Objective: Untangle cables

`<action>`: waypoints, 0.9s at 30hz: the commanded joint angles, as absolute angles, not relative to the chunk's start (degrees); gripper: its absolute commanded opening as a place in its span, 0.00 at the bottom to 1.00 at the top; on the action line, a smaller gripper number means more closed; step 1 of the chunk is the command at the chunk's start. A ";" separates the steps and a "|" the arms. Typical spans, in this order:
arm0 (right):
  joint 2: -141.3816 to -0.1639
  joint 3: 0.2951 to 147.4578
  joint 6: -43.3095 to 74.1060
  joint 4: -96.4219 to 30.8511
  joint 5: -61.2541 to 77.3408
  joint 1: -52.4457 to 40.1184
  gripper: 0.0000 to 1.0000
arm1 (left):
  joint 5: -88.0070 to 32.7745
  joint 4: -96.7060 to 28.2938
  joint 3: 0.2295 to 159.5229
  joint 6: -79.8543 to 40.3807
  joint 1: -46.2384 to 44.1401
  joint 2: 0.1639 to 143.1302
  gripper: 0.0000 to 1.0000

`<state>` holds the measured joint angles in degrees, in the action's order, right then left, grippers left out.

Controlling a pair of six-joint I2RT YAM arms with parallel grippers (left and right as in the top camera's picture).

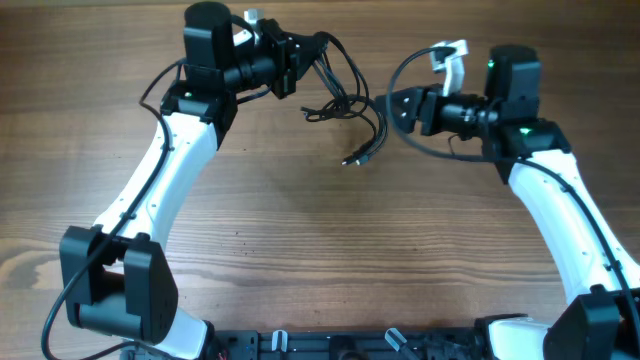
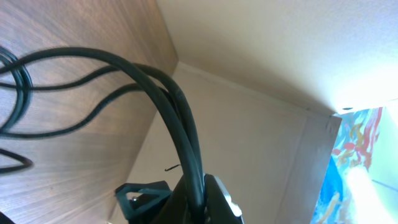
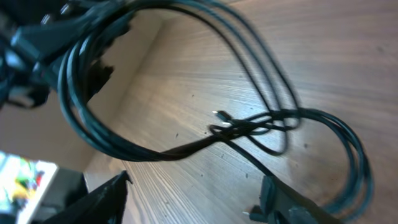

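The wooden bench carries nothing; the work itself hangs above its far edge between the two arms. The left arm reaches up and inward, and the right arm comes in from the opposite side, so the two wrists face each other. The cables hang from the left claw, which is clamped on several strands; its wrist view shows them running straight into the grip. From there they droop toward the right and hang above the bench, their long run slanting from the left claw toward the middle. The right claw is spread wide and holds nothing. It sits just beside the bundle, on the side away from the left claw, and is the nearer free one. In its wrist view the small knot lies directly ahead of the parted fingers, so I judge a short forward reach would meet it. One loose plug trails nearest the bench's centre
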<state>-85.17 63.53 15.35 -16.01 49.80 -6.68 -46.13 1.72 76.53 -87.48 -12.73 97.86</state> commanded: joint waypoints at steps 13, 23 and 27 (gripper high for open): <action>-86.72 64.82 2.50 -6.37 48.10 -15.27 0.73 | -47.07 2.20 76.90 -110.89 -16.03 96.05 0.04; -86.63 64.82 15.92 -6.42 53.01 -16.36 0.04 | -40.42 -0.10 76.90 -109.62 -14.79 96.05 0.04; -83.74 64.82 24.80 -6.37 54.70 -13.67 0.04 | -31.86 -8.60 76.90 -89.01 -13.21 96.05 0.05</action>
<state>-86.63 63.57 15.05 -6.55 51.13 -16.25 -41.82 -4.10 76.58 -107.24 -15.59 97.76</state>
